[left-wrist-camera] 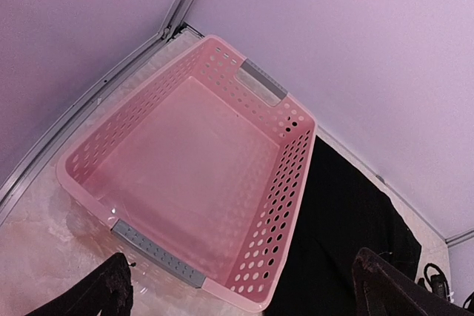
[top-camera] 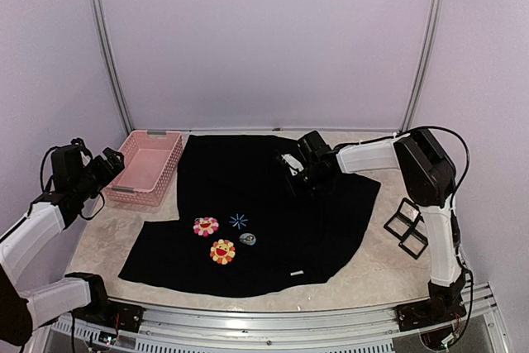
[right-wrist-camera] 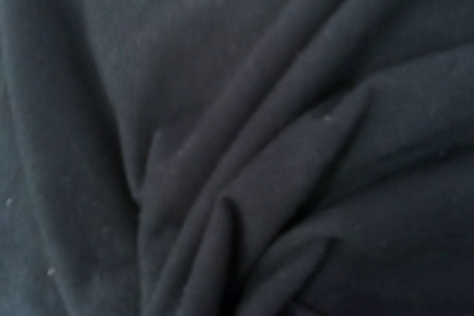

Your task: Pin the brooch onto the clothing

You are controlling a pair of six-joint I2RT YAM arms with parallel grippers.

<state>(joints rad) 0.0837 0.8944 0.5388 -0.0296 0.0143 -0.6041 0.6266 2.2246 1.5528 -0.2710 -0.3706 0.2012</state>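
Note:
The clothing, a black T-shirt, lies spread on the table, with a pink flower, an orange-yellow flower, a blue starburst and a white hem label. The brooch, small and round with a pale blue rim, lies on the shirt beside the flowers. My right gripper is down on the shirt's upper right part. Its wrist view shows only bunched black cloth, with the fingers hidden. My left gripper hangs open and empty over the basket's near end, its fingers wide apart.
A pink perforated basket stands at the back left, touching the shirt's edge; the left wrist view shows it empty. Two small black square frames lie on the table at the right.

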